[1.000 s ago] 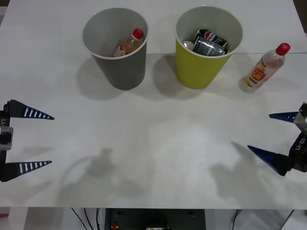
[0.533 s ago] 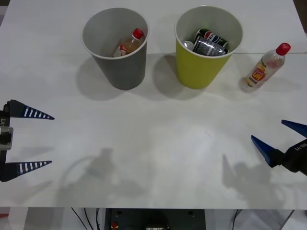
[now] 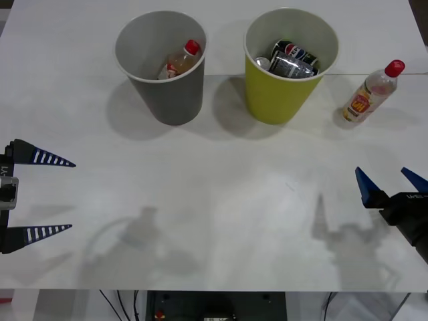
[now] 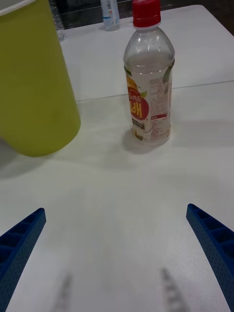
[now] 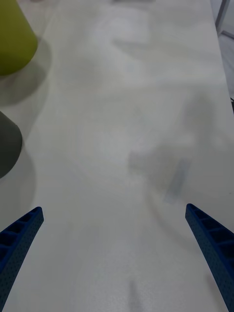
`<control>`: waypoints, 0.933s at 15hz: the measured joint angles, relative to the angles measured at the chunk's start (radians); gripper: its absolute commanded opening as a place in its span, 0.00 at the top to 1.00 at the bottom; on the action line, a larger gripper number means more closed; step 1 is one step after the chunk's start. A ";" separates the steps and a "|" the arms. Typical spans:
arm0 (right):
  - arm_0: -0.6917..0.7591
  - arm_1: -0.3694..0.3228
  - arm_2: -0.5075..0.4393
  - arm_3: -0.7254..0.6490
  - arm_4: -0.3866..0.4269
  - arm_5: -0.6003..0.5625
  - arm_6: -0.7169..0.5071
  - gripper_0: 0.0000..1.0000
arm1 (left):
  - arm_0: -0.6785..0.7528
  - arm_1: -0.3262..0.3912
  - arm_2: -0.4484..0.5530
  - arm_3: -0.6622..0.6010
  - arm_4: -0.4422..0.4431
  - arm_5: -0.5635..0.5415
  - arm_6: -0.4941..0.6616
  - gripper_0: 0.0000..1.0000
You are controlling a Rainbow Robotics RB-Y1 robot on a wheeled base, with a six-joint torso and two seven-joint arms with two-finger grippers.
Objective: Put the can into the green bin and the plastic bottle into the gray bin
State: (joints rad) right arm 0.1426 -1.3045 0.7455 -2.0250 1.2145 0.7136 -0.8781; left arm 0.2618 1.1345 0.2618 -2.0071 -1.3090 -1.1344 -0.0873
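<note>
White table [image 3: 214, 200] — plastic bottle [image 3: 370, 91] upright right of green bin [image 3: 289, 65].

Plastic bottle [image 3: 370, 92]: small, clear, red cap, yellow/red label, standing upright on worktop [image 3: 221, 187], just right of green bin, not touching. Green bin [image 3: 286, 63]: yellow-green tapered cup, upright, w/ cans [image 3: 291, 59] inside. Gray bin [image 3: 162, 67]: dark gray, same shape, upright, left of green one w/ gap between; holds a red-capped bottle [image 3: 180, 61] w/ amber contents, leaning inside.
</note>
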 measured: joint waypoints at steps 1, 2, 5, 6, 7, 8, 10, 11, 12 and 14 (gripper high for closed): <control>-0.039 0.017 0.023 0.034 -0.011 0.009 0.004 0.00 | 0.000 0.000 0.000 0.000 0.000 0.000 0.000 0.00; -0.069 0.033 0.036 0.071 -0.016 0.010 0.007 0.00 | 0.000 0.000 0.000 0.000 0.000 0.000 0.000 0.00; -0.131 0.077 0.042 0.168 -0.018 0.010 0.010 0.00 | 0.000 0.000 0.000 0.000 0.000 0.000 0.000 0.00; -0.146 0.090 0.042 0.193 -0.019 0.010 0.010 0.00 | 0.000 0.000 0.000 0.000 0.000 0.000 0.000 0.00; -0.165 0.107 0.042 0.219 -0.019 0.009 0.012 0.00 | 0.000 0.000 0.000 0.000 0.000 0.000 0.000 0.00; -0.183 0.122 0.042 0.244 -0.019 0.008 0.013 0.00 | 0.000 0.000 0.000 0.000 0.000 0.000 0.000 0.00; -0.220 0.153 0.042 0.294 -0.019 0.006 0.015 0.00 | 0.000 0.000 0.000 0.000 0.000 0.000 0.000 0.00; -0.236 0.167 0.042 0.318 -0.019 0.005 0.016 0.00 | 0.000 0.000 0.000 0.000 0.000 0.000 0.000 0.00; -0.252 0.179 0.042 0.340 -0.019 0.004 0.018 0.00 | 0.000 0.000 0.000 0.000 0.000 0.000 0.000 0.00; -0.285 0.201 0.042 0.381 -0.019 0.002 0.020 0.00 | 0.000 0.000 0.000 0.000 0.000 0.000 0.000 0.00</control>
State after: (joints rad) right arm -0.1422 -1.1039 0.7871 -1.6445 1.1950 0.7151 -0.8578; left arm 0.2618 1.1345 0.2618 -2.0071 -1.3090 -1.1344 -0.0873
